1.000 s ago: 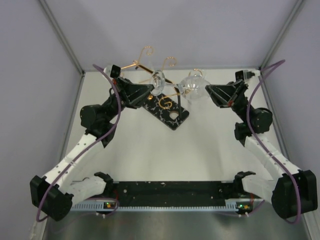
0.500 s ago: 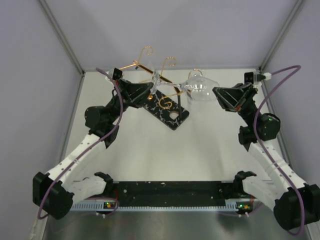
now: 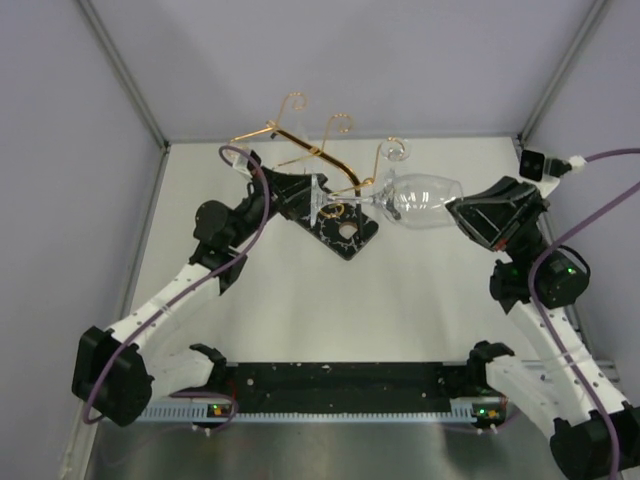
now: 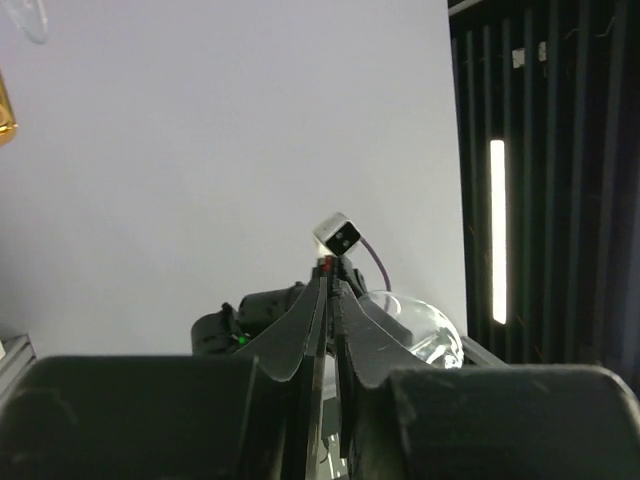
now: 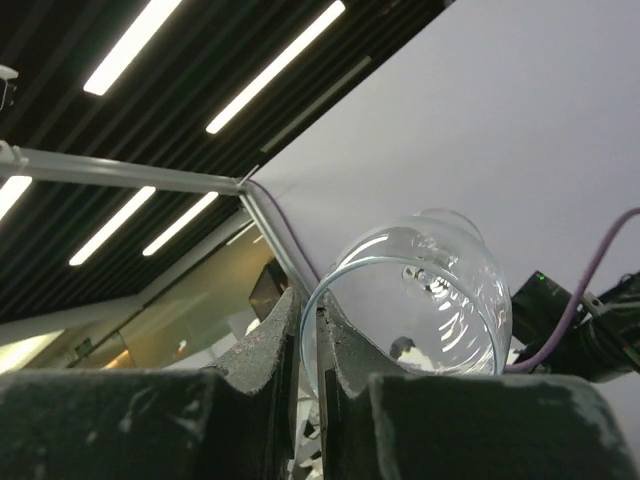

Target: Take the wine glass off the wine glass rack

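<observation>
The clear wine glass [image 3: 420, 200] lies on its side in the air, held between both grippers, just in front of the rack's gold arms. My right gripper [image 3: 458, 212] is shut on the bowl's rim; in the right wrist view the fingers [image 5: 345, 345] pinch the rim of the bowl [image 5: 430, 300]. My left gripper [image 3: 312, 197] is shut on the glass's foot [image 3: 321, 200]; in the left wrist view the gripper [image 4: 328, 292] is closed and the bowl [image 4: 420, 325] shows behind it. The gold wire rack [image 3: 290, 135] stands on its black marbled base [image 3: 348, 238].
A small clear glass piece [image 3: 398, 150] sits by a scroll end at the rack's right. The enclosure's back wall stands close behind the rack, with side walls left and right. A black rail [image 3: 340, 380] runs along the near edge between the arm bases.
Both grippers have carried the glass away from the rack's arms, toward the near side and to the right. The rack stands where it was.
</observation>
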`<state>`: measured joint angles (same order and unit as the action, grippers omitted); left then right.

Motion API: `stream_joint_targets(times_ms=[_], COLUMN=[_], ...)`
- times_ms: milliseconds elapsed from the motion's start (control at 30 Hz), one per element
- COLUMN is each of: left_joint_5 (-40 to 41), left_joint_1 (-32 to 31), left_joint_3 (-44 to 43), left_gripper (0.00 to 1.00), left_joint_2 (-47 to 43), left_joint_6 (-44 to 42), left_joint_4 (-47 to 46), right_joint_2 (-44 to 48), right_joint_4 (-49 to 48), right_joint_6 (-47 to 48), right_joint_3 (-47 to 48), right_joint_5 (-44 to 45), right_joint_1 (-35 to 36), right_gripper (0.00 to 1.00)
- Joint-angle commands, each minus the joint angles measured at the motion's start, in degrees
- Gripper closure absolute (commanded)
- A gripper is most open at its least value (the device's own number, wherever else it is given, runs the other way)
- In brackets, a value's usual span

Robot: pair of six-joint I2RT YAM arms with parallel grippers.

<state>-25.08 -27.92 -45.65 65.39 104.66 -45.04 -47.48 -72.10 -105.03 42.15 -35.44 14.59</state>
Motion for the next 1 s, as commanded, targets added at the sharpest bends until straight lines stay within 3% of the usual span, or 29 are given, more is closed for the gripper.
stream_joint_targets(times_ms=[0,400,667,967], left_joint_5=[-1.2,-2.87,-6.03,-5.51], left_joint_1=[0.06,0.85,1.03,1.73], left_joint_3=[-0.06,-0.93,-4.18,-6.47], left_gripper=[0.89,0.86,0.86,0.86], left_joint_2=[-0.87,-2.37,-4.38,-9.22], left_joint_6=[-2.18,-5.43,-13.51,-28.19], left_joint_4=[-0.76,3.8,15.4,36.05], right_joint_2=[2.39,7.05,8.72,13.29], right_joint_4=[-4.99,8.62,17.06,25.16], right_joint_6=[2.99,12.82,18.02,20.92], right_joint_3=[4.6,6.45,6.1,3.73], right_joint_5=[1.52,1.34,-0.5,-4.99], right_joint_1=[0.61,0.53,0.44,0.53], right_gripper=[1.0,1.0,1.0,1.0])
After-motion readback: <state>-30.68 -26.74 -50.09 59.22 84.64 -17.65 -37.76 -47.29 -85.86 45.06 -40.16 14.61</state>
